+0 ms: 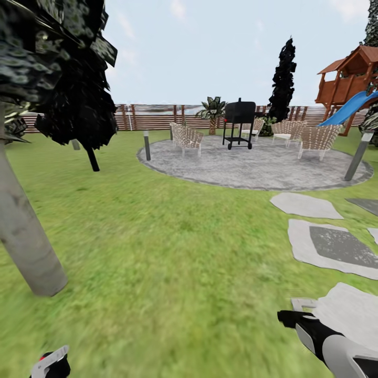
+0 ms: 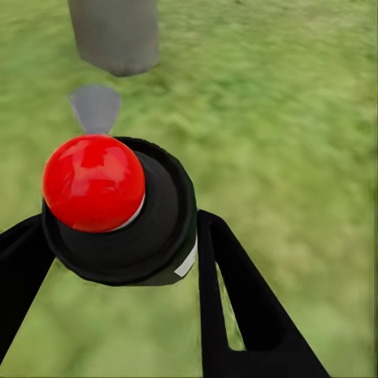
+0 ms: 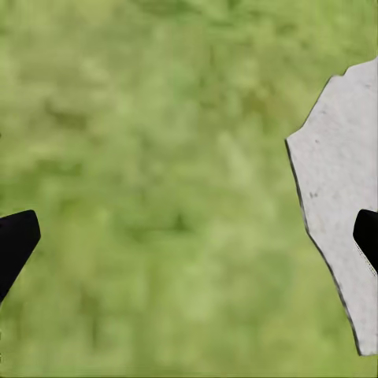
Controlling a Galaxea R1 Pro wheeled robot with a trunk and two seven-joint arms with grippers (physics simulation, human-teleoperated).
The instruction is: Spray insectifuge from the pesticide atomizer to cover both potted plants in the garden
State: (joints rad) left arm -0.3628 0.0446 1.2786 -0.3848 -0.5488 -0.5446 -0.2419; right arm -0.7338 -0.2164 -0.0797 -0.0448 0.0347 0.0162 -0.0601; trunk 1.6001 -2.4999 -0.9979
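Note:
My left gripper (image 2: 118, 228) is shut on the pesticide atomizer (image 2: 94, 181), a black body with a round red cap, held over the grass. In the head view a bit of the atomizer's red cap shows at the bottom left corner. My right gripper (image 3: 189, 236) is open wide with nothing between its fingers, hanging above grass and the edge of a grey slab (image 3: 342, 181). The right arm (image 1: 320, 338) reaches in from the bottom right. The garden lawn (image 1: 157, 236) stretches ahead to the slat fence (image 1: 157, 116). The two low potted plants are out of view.
A grey tree trunk (image 1: 23, 236) stands close on the left, with a dark tree (image 1: 79, 105) behind it. Ahead lies a round paved patio (image 1: 252, 168) with a grill (image 1: 239, 123), wicker chairs (image 1: 186, 137) and short posts (image 1: 147, 145). Stepping slabs (image 1: 336, 247) run on the right.

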